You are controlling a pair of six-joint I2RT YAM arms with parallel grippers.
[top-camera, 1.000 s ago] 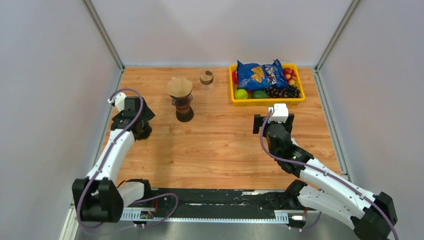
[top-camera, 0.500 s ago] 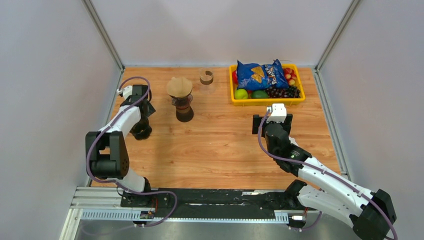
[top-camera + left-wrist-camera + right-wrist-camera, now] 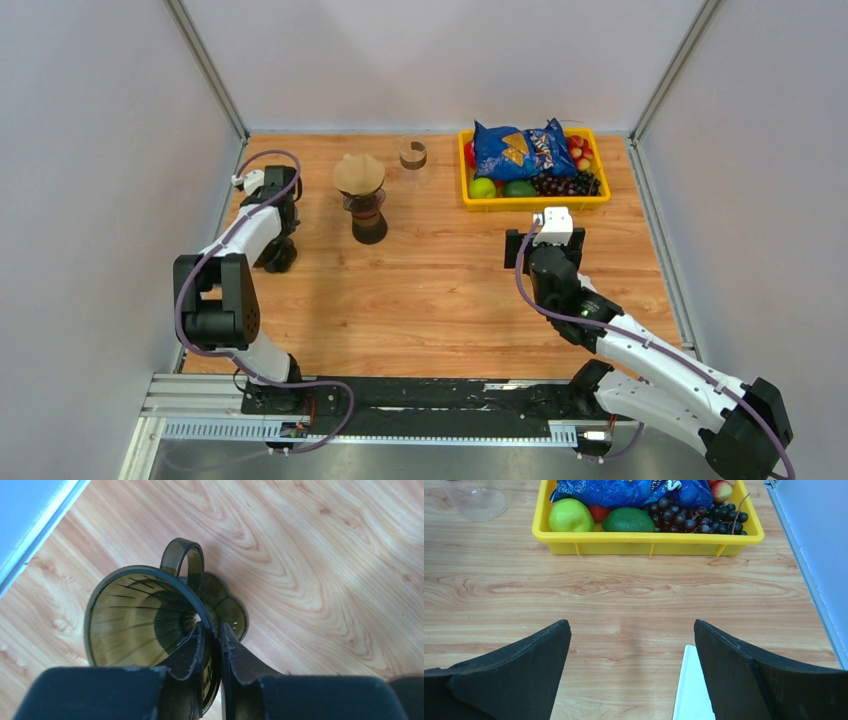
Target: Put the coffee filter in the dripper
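Fingers (image 3: 190, 652) of the left gripper (image 3: 212, 630) pinch the dripper (image 3: 135, 615) rim, probably light, stiff, slick plastic. Right gripper (image 3: 630, 630) gapes empty.

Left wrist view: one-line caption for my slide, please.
Left gripper pinching the rim of the dark dripper on the wooden table.

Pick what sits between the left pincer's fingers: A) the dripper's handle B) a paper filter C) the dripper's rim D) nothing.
C: the left wrist view shows the left pincer straddling the rim of the dripper, one finger inside the cone and one outside, with the handle untouched.
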